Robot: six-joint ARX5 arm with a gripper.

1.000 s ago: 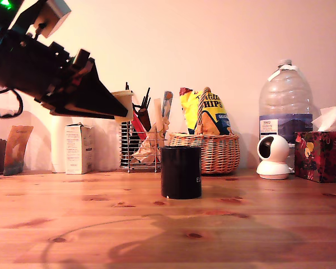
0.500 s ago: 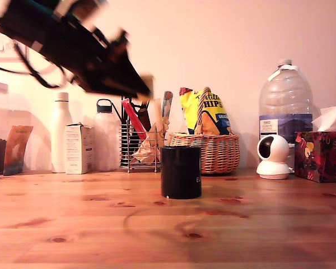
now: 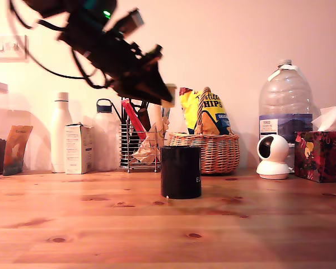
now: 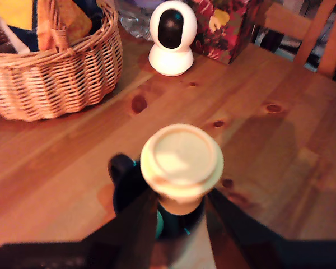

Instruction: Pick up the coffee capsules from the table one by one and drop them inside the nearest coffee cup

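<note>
My gripper (image 3: 163,98) hangs in the air above and a little to the exterior view's left of the black coffee cup (image 3: 181,172), shut on a coffee capsule (image 3: 169,94). The wrist view looks down on that capsule (image 4: 181,165), its round cream top facing the camera, held between the two dark fingers (image 4: 137,216). Beneath it the coffee cup (image 4: 129,188) shows as a dark open rim, mostly covered by the capsule and fingers. The cup stands upright on the reddish-brown wooden table (image 3: 101,224). No other capsule shows on the table.
A wicker basket (image 3: 207,150) with crisp packets stands behind the cup. A white round camera (image 3: 273,157), a large water bottle (image 3: 285,115) and a tissue box (image 3: 321,154) stand at the exterior view's right. A wire rack (image 3: 140,148), bottles and a carton line the back left.
The arm has swung from the exterior view's far left toward the right with the capsule in its gripper, and now hangs just above the black cup.
</note>
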